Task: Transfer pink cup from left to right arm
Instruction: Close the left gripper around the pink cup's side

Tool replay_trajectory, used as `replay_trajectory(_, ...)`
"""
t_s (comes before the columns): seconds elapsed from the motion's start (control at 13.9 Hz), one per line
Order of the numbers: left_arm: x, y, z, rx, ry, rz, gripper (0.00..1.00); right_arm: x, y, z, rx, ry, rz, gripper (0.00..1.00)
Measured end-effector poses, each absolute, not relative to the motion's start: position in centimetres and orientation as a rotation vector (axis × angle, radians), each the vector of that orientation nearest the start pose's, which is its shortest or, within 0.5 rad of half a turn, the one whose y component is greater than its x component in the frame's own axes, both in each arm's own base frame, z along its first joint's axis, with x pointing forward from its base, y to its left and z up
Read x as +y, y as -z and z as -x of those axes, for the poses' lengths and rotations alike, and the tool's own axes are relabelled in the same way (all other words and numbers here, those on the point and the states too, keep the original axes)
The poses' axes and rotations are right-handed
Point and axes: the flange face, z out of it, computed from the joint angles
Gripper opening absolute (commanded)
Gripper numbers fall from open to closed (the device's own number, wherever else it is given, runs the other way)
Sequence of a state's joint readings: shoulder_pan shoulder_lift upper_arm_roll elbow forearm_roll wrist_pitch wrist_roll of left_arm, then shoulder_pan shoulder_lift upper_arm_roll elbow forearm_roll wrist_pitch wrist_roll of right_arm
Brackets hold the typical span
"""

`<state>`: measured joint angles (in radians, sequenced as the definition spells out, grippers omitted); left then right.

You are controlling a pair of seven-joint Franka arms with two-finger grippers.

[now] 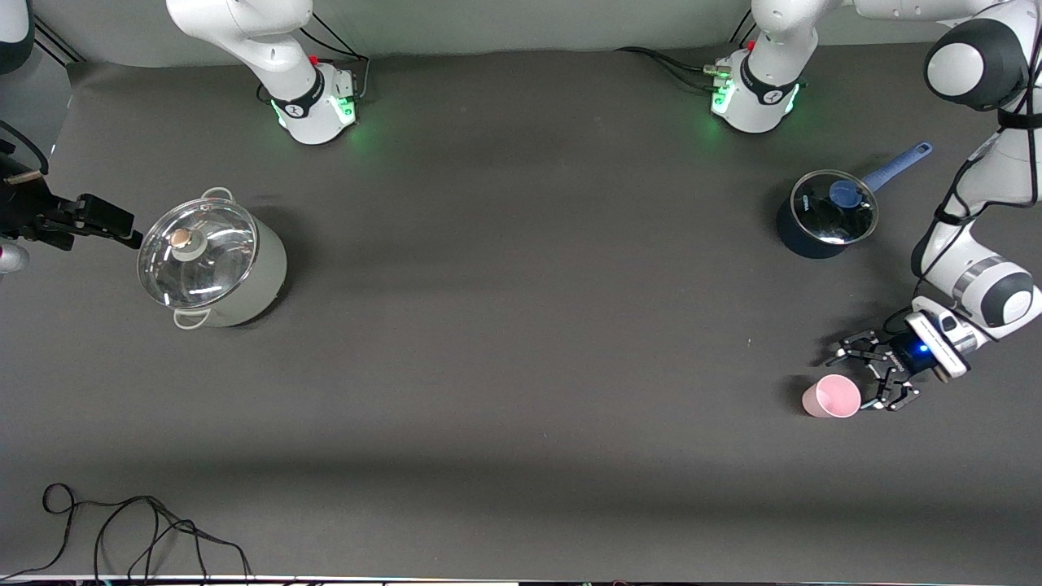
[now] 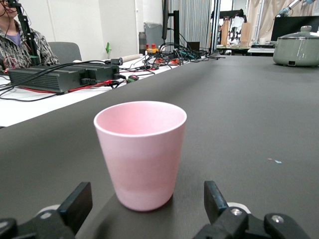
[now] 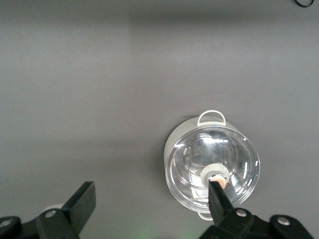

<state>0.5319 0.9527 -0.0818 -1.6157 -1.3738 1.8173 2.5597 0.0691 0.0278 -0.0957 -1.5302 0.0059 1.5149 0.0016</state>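
Front view: pink cup upright on the table at the left arm's end, nearer the camera than the blue pot. Left gripper low, just beside the cup, fingers spread wide, nothing held. Right gripper at the right arm's end, up beside the grey pot, fingers apart, empty, waiting. A small white mark on the blue pot's glass lid, too small to read. No other writing visible.

Left wrist view: cup standing between the two spread fingers, apart from both. Plain, matte, tapered, no handle, no label or print. Looks light and stiff, like thin plastic, probably not fragile; smooth wall likely a bit slippery, and the taper could let it slide down in a loose pinch. Best taken across the wall around or above mid-height, squeezed gently, leaving the base or rim free for the other gripper at handover. Grey pot seen well apart. No legible labels on the bench clutter.

Right wrist view: fingers apart over bare table, grey pot with glass lid below. No writing.
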Motion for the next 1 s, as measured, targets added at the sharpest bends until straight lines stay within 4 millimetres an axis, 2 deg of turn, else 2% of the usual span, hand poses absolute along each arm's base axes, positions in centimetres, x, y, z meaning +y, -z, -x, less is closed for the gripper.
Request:
replay_trajectory(0.57, 19.6, -7.2, -61.0, -1.091, -1.387, -1.779, 1.00, -1.3, -62.3, -55.7, 0.044, -0.067, 3.137, 1.00)
replay_trajectory(1.0, 18.0, -6.8, -61.7, -1.070, -1.395, -1.793, 1.00, -1.3, -62.3, -55.7, 0.044, -0.067, 3.137, 1.00)
